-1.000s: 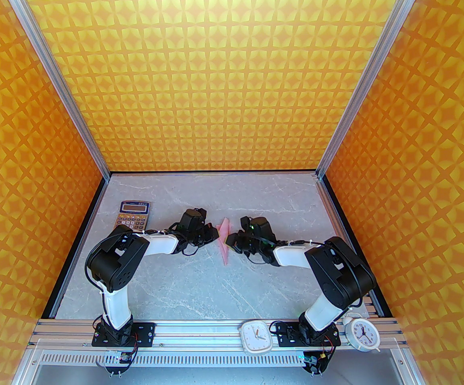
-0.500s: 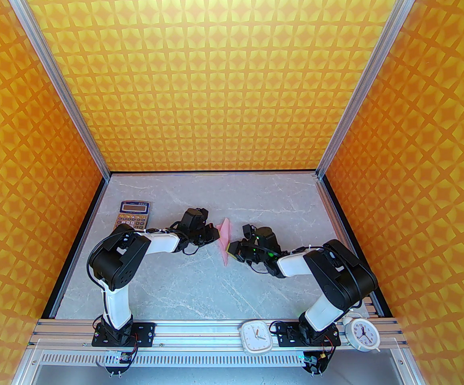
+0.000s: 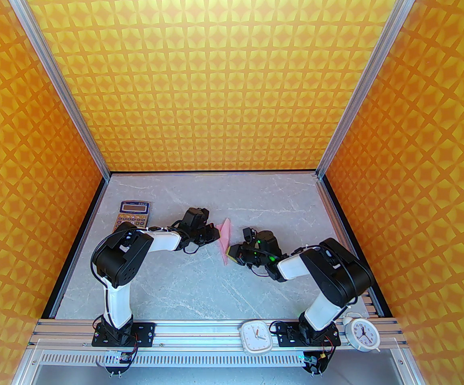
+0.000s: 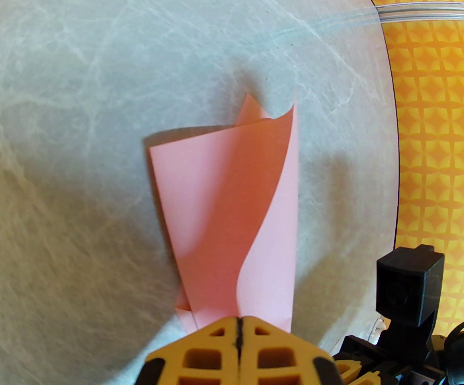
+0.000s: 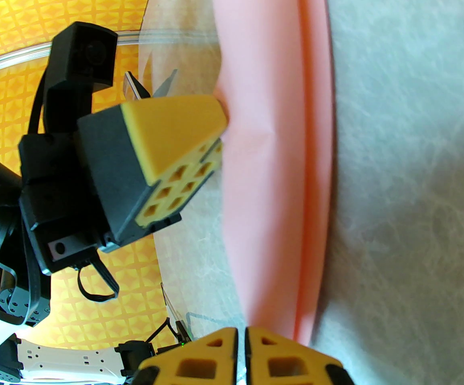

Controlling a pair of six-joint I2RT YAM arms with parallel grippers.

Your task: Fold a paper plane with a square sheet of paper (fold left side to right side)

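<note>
Starting with writing: the calculator (image 3: 133, 213) at the far left of the desk (image 3: 176, 287) has a strip of print above its display and orange keys, but I can't read any of it from here. The square white clock (image 3: 256, 336) on the front rail has a dial too small for me to read. The round one (image 3: 361, 332) at the right end shows black numerals.

My left pincer (image 4: 239, 323) is closed tight, its yellow fingers pressed together on the near edge of the paper (image 4: 224, 215). My right pincer (image 5: 242, 335) is nearly closed, with only a thin slit between the fingers. Its tips meet one end of the paper, though I can't tell whether the sheet is actually pinched there.

The paper sits mid-desk between the two pincers. It is thin, pale pink and folded into a long narrow strip of several layers. One loose flap curls up off the layers beneath. The desk is grey with a marble-like vein pattern. The pincer fingers are yellow plastic with square cut-outs on black mounts.
</note>
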